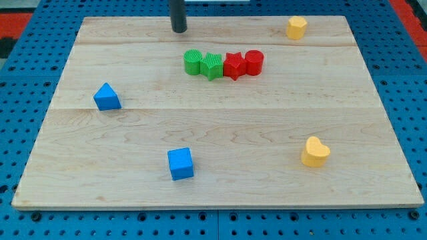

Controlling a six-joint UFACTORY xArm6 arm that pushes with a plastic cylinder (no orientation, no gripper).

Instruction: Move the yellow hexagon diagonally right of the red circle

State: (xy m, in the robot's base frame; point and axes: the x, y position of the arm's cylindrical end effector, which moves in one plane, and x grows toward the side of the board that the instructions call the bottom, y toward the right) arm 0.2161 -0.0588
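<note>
My tip (179,30) is a bare rod end with no jaws to open or close, and it rests on the wooden board (220,173) near the top of the frame, left of centre, touching no block. The yellow hexagon (297,27) sits at the upper right, well apart from my tip. The red circle (254,62) ends a touching row right of centre: green circle (193,61), green star (212,66), red star (233,66). A blue triangle (107,97) sits at left, a blue cube (180,164) at lower centre, a yellow heart (315,152) at lower right
</note>
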